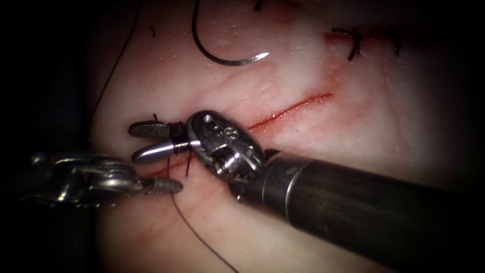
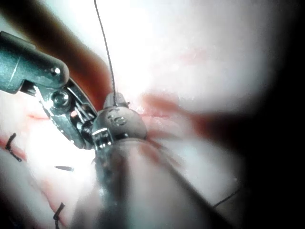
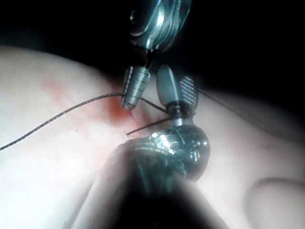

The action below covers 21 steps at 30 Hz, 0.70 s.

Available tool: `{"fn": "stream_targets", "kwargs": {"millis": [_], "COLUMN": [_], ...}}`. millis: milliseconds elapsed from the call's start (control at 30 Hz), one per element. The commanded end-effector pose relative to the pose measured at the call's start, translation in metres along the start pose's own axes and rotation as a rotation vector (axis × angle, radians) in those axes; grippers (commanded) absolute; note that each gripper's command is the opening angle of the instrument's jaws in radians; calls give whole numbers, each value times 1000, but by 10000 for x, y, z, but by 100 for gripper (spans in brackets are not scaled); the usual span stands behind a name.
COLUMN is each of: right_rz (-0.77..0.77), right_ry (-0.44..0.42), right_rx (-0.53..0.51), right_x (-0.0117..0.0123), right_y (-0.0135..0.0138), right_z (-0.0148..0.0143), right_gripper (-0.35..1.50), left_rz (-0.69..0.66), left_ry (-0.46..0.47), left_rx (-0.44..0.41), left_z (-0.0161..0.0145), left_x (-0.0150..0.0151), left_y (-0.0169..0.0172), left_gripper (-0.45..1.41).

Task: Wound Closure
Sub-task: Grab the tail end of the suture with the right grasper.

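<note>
On the tissue [image 1: 313, 167], needle [image 1: 222, 55] free, left tool [image 1: 164, 186] gripping thread [image 1: 202, 240], right tool [image 1: 146, 141] agape

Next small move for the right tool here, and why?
Probably shut the right tool: its jaws stand open with short thread strands crossing near their hinge, at the left end of the cut. The left tool is shut on the thread beside them, and the needle lies free on the tissue.
</note>
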<state>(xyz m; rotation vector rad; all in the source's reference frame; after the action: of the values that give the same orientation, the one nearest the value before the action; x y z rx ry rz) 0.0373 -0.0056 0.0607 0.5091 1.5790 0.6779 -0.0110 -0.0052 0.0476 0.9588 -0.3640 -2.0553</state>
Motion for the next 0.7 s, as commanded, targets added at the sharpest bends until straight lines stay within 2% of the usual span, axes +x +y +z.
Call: {"fn": "stream_targets", "kwargs": {"millis": [33, 467, 533, 667, 700], "right_rz": [-27, -96, -99, -105, -106], "right_ry": [-23, -54, -73, -99, -100], "right_rx": [-33, -244, -273, -328, -335], "right_x": [0, 0, -2, -6, -7], "right_y": [6, 5, 6, 8, 7], "right_z": [3, -3, -3, -4, -4], "right_gripper": [36, 44, 51, 83, 84], "left_rz": [-10, -79, -78, -88, -88], "left_ry": [-8, -47, -48, -50, -50], "left_rx": [9, 19, 19, 20, 20], "left_z": [4, 3, 4, 7, 8], "left_x": [-5, -22, -24, -29, -30], "left_y": [-4, -2, -2, -1, -1], "left_gripper": [-35, -35, -35, -35, -35]}}
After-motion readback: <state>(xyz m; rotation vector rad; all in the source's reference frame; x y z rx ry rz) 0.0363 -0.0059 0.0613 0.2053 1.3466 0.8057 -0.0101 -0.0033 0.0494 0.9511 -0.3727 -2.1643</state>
